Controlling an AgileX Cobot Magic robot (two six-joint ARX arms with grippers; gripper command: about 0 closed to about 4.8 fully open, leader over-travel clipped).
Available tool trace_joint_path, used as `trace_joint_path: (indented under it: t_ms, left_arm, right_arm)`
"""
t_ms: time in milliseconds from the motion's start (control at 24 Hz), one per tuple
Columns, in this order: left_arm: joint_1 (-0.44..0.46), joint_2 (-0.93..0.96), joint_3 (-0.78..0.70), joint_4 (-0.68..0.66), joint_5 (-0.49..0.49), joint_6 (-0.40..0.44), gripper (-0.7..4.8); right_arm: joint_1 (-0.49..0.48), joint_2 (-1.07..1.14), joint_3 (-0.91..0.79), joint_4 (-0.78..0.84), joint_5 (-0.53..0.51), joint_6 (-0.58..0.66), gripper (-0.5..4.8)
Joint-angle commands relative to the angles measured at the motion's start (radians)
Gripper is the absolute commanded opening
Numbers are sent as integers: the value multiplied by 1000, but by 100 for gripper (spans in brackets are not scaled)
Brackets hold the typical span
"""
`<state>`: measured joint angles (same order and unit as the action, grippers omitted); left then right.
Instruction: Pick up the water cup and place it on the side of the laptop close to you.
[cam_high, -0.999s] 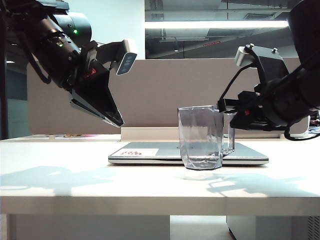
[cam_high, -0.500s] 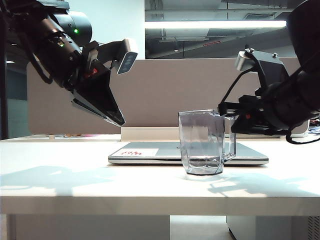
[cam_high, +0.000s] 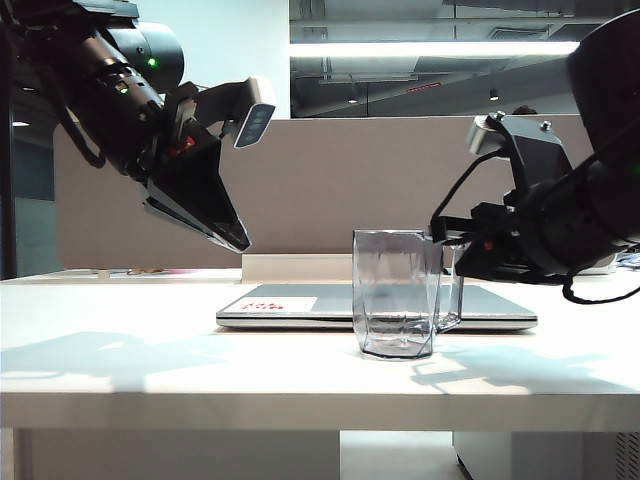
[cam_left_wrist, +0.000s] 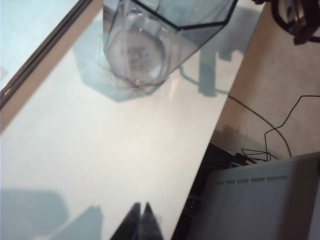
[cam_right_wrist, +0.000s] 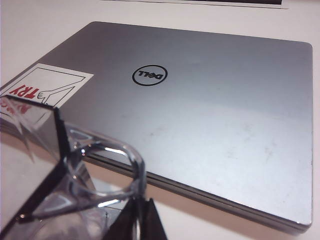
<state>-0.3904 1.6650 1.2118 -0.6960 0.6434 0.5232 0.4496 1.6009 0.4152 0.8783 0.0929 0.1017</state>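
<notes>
Cup (cam_high: 396, 292) handle between right jaws

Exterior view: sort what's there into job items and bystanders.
Job items: transparent grey-tinted faceted plastic mug; thin silver-grey closed laptop; right claw, shut on the mug's handle; white table.

Bystanders: left claw, shut and empty above the table; beige partition; ceiling light strip.

A white desk (cam_high: 120, 340) is sitting under bright light, with soft shadows lying across its top. A beige partition (cam_high: 330, 190) is standing behind it. Beyond the desk's edge, a thin black cable (cam_left_wrist: 280, 125) is trailing over the floor beside a grey box (cam_left_wrist: 260, 205).
</notes>
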Motion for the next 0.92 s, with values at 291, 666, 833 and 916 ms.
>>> trace_joint_path:
  t_ms: [291,666,833,916]
  left_arm:
    - [-1,-5,2,6,4,1,-6]
    - [-1,-5,2,5,4,1,-6]
    - [-1,-5,2,-2,4,1,-6]
    - [-1,-5,2,-5,4,1,-6]
  right_arm:
    - [0,-3,-1,18,-6,3,55]
    - [0,-42,-9,6,-10,3,110]
    - [0,-81,-22,-75,-9,3,114]
    - [0,-93,-39,-69,-9,3,114]
